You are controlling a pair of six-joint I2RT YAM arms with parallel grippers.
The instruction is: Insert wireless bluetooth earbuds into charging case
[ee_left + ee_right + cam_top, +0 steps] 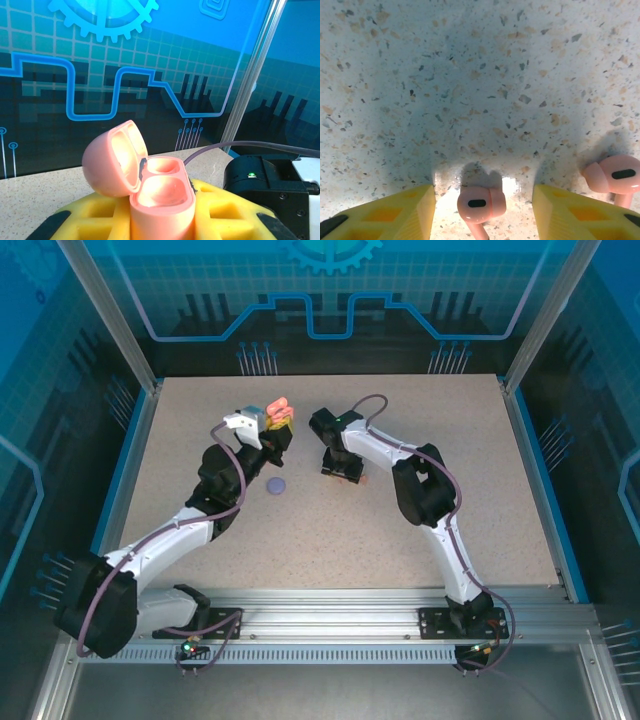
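Note:
A pale pink charging case (162, 200) stands upright between the yellow fingers (90, 215) of my left gripper (162, 207), which is shut on it. Its lid (107, 160) hangs open to the left, and both wells are empty. From above, the case (279, 407) is raised over the middle of the table's far half. My right gripper (340, 472) points straight down at the table just right of it. It is open, its yellow fingers (555, 210) standing either side of a pale pink earbud (481, 204) lying on the table, with a gap on each side. A second pink earbud (615, 176) lies outside the right finger.
A small round purple object (277, 485) lies on the speckled table (450, 460) near the left arm's forearm. Blue rails edge the table left and right. A glass back wall with a blue pattern (100, 75) stands behind the held case.

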